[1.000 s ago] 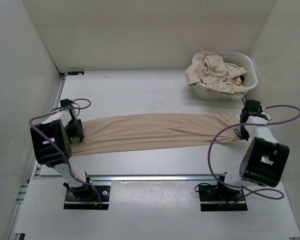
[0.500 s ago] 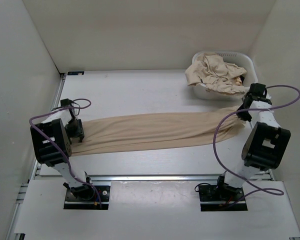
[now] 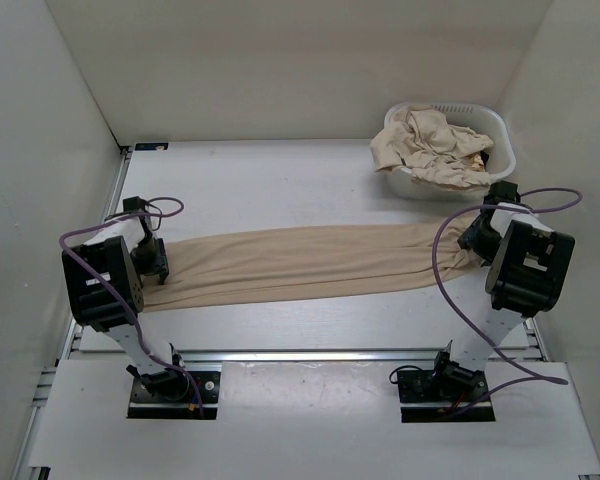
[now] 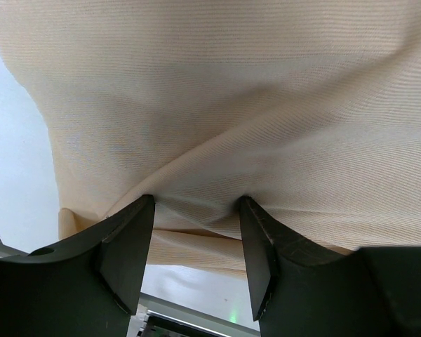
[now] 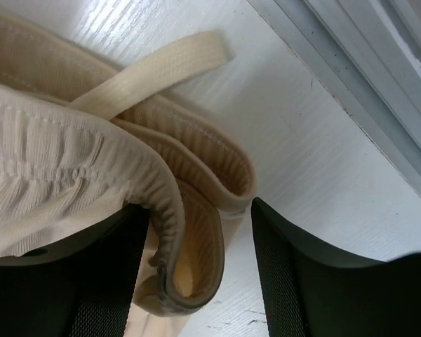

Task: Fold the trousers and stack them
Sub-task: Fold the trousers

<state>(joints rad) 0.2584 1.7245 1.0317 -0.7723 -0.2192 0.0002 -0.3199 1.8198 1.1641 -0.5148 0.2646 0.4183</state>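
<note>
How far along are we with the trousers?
Done: one pair of trousers lies stretched flat across the table. In hand: left gripper at the leg ends, right gripper open around the waistband; not yet folded end to end. Left: folding, stacking, and the heap in the basket.

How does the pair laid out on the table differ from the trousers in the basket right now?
The trousers on the table lie flat, stretched lengthwise from left to right; the trousers in the basket sit crumpled in a heap. The trousers on the table look smooth, while the trousers in the basket are deeply creased and drape over the rim of the white laundry basket. Both are the same light beige cloth.
</note>
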